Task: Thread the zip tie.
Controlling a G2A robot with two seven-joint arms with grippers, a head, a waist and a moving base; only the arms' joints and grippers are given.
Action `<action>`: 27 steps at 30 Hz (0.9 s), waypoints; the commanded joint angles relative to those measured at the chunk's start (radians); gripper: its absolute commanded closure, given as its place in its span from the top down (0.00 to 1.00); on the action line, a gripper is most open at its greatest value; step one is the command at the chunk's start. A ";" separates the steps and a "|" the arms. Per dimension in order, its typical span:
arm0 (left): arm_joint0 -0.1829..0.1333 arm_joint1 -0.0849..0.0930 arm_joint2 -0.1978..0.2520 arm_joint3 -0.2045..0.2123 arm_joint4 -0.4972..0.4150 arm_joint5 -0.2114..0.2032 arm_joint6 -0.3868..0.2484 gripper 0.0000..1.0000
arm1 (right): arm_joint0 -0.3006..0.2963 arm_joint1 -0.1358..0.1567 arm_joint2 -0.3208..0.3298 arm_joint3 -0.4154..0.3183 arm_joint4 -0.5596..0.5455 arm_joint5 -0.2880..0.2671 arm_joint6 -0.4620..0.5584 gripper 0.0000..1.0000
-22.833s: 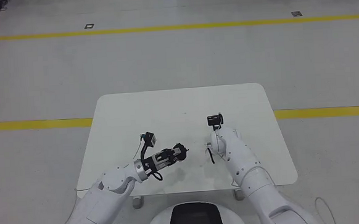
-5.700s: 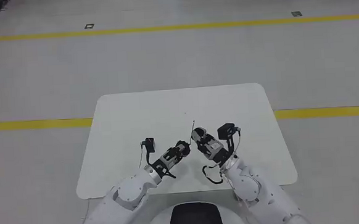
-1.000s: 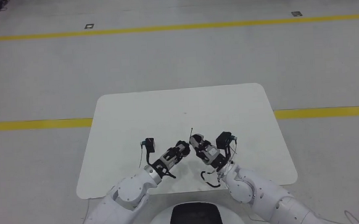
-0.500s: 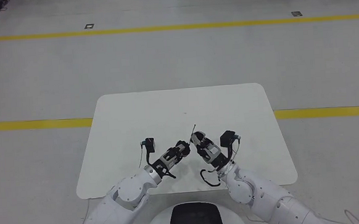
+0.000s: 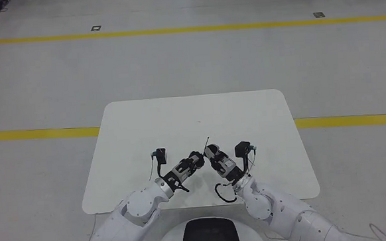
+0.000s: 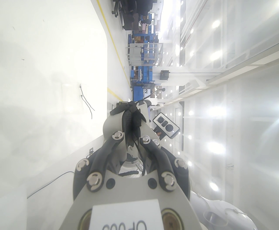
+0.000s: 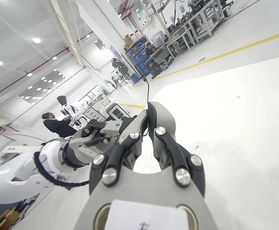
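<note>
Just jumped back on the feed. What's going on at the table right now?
Both arms are held over the white table with their grippers almost tip to tip. The right gripper is shut on a thin black zip tie, whose free end sticks out past its fingertips. The left gripper is shut right beside it; what it pinches cannot be made out. Another black tie lies loose on the table. Whether the held tie is threaded cannot be told.

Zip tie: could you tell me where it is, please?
In the top view the zip tie stands over the table near the robot's side, pinched by the right gripper, beside the left gripper.
</note>
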State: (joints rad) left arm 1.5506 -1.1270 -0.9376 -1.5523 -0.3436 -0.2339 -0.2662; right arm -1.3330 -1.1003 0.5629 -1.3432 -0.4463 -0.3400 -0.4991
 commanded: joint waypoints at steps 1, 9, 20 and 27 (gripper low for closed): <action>0.000 0.000 0.000 0.000 0.000 0.000 0.000 0.00 | 0.004 0.001 -0.004 0.000 0.024 0.000 0.008 0.00; 0.000 0.000 0.000 0.000 0.000 0.000 0.000 0.00 | 0.011 0.003 -0.024 -0.022 0.081 0.000 -0.022 0.00; 0.000 0.000 0.000 0.000 0.000 0.000 0.000 0.00 | 0.026 0.022 -0.056 -0.030 0.055 0.000 -0.082 0.00; -0.002 -0.002 0.005 -0.002 0.001 0.006 0.006 0.00 | 0.038 0.028 -0.072 -0.011 0.066 0.000 -0.064 0.00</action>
State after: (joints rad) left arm 1.5494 -1.1278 -0.9355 -1.5530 -0.3432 -0.2306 -0.2628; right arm -1.2959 -1.0729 0.4919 -1.3571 -0.3830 -0.3400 -0.5663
